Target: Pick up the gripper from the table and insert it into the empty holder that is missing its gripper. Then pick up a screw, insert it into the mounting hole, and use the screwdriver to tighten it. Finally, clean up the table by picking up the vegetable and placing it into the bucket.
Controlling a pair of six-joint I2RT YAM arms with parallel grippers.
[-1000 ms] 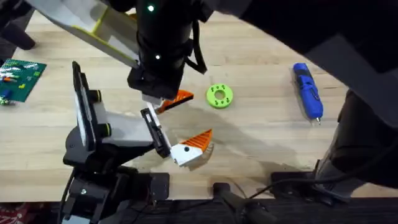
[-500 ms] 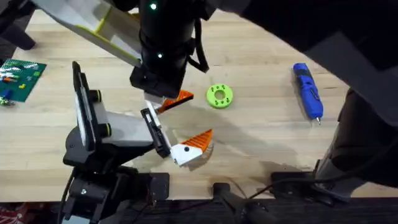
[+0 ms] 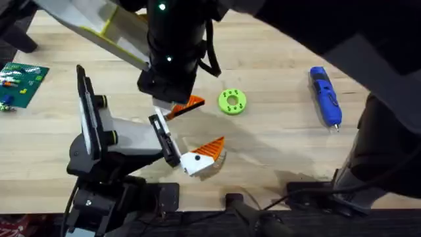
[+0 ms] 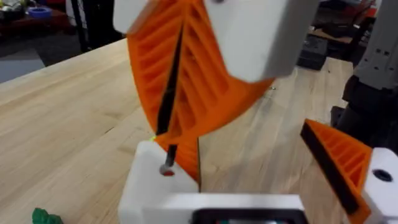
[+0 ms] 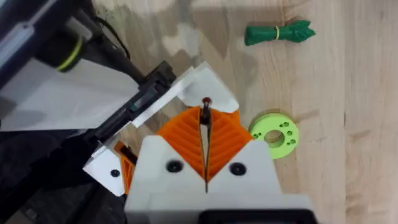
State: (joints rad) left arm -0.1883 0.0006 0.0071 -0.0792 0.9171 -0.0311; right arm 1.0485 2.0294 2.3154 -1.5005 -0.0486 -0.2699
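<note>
Right wrist view: screw-insertion step. Right gripper (image 5: 205, 115) has its pads pressed together, pinching screw (image 5: 205, 102) tip-down at the mounting hole in white base (image 4: 152, 186) on the left arm's holder. Left gripper (image 4: 242, 171) is spread, holding nothing. Next, probably: seat the screw straight, release, then fetch screwdriver (image 3: 325, 95), lying well apart on table (image 3: 276, 145).

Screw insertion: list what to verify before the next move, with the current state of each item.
1. The screw is held in the right gripper: ok.
2. Screw tip meets the white base block: ok.
3. Screw seated in the hole: cannot tell.
4. The screwdriver lies free on the table: ok.
5. The vegetable is cleared away: not ok, it lies on the table.
</note>
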